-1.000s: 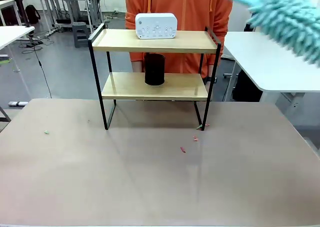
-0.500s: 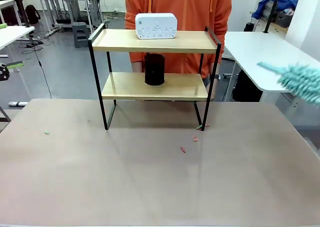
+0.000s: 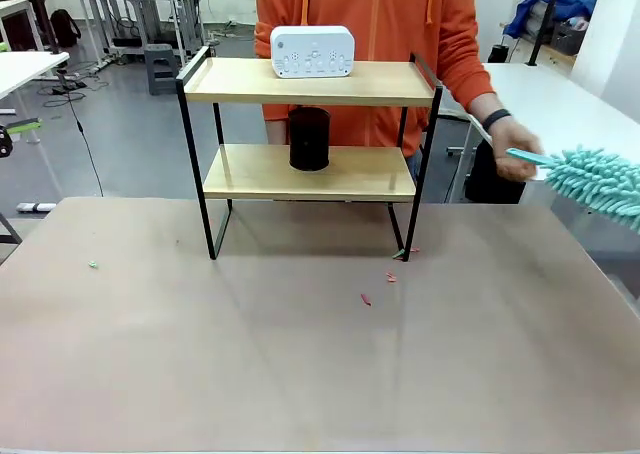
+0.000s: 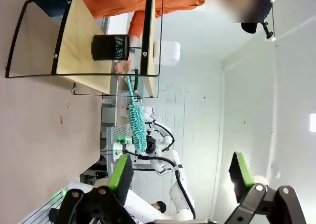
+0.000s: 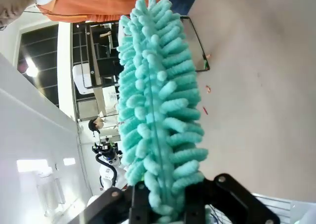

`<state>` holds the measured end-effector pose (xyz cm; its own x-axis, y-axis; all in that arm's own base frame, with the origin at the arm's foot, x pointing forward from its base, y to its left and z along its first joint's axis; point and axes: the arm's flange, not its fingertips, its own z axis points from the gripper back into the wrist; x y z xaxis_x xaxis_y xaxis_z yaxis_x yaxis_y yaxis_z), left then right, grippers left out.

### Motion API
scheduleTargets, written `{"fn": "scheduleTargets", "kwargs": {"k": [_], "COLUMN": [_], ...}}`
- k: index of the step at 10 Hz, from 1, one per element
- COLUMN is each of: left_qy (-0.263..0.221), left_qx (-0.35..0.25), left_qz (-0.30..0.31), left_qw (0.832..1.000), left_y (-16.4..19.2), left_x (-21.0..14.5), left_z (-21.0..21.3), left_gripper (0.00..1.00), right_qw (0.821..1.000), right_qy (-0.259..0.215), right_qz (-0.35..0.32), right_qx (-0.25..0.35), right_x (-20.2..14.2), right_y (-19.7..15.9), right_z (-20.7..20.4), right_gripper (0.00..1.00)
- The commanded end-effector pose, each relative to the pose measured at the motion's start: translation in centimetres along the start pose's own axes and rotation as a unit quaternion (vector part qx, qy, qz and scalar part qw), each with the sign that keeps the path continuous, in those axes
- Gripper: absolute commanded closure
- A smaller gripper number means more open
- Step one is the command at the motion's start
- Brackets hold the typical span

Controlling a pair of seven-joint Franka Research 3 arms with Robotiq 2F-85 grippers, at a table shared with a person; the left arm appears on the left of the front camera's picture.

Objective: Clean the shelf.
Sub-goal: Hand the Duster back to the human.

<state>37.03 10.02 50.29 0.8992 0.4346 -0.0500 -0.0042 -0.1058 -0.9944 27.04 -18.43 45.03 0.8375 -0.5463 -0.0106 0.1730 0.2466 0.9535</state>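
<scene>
Left gripper [image 4: 177, 177] wide open, holding nothing. Shelf [image 3: 310, 82] near table's [image 3: 300, 354] far edge, white device [image 3: 312, 51] and black cup [image 3: 309, 138] aboard. Right gripper [image 5: 173, 204] clamps duster [image 3: 598, 179]; person's hand [image 3: 510, 146] on its handle. Risk: opposing pulls slip it, or sweep topples cup. Left wrist view shows both together.

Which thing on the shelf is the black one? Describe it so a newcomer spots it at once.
Start at the shelf, the two-tier wooden rack in a black frame standing at the table's far edge in front of the person in orange. On its lower board, just left of centre, stands the black cylinder, upright. Its only neighbour, the white box, sits on the top board above.
</scene>
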Motion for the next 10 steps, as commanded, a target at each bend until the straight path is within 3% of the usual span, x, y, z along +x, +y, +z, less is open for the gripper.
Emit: {"fn": "scheduleTargets", "kwargs": {"k": [1,9,10], "left_qy": [0.007,0.007,0.007], "left_qx": [0.004,0.004,0.004], "left_qz": [-0.003,-0.003,-0.003], "left_qw": [1.000,1.000,1.000], "left_y": [-0.19,-0.19,-0.19], "left_x": [-0.25,-0.25,-0.25], "left_z": [0.25,0.25,0.25], "left_gripper": [0.00,0.00,0.00], "right_qw": [1.000,1.000,1.000], "right_qy": [0.007,0.007,0.003], "right_qz": [0.015,0.015,0.004], "right_qx": [0.004,0.004,0.002], "right_x": [-0.23,-0.23,-0.10], "right_y": [0.09,0.09,0.20], "right_z": [0.04,0.04,-0.17], "right_gripper": [1.00,1.00,0.56]}}
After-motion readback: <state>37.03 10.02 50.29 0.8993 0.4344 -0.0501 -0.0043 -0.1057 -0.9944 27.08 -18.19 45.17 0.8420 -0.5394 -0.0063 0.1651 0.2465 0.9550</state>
